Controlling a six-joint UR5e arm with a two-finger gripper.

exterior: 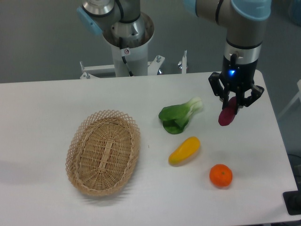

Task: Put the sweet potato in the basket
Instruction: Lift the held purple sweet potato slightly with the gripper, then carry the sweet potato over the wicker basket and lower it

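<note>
The sweet potato [227, 114] is a small dark magenta tuber, hanging tilted above the table at the right. My gripper [233, 102] is shut on its upper end, and its lower end points down and left. The basket [104, 151] is an oval tan wicker one with a lacy rim, lying on the table at the left, far from the gripper. Nothing is inside the basket.
A green bok choy [179, 115] lies between the basket and the gripper. A yellow elongated fruit [185, 150] lies below it. A round orange [220, 175] sits near the front right. The robot base [128, 42] stands behind the table.
</note>
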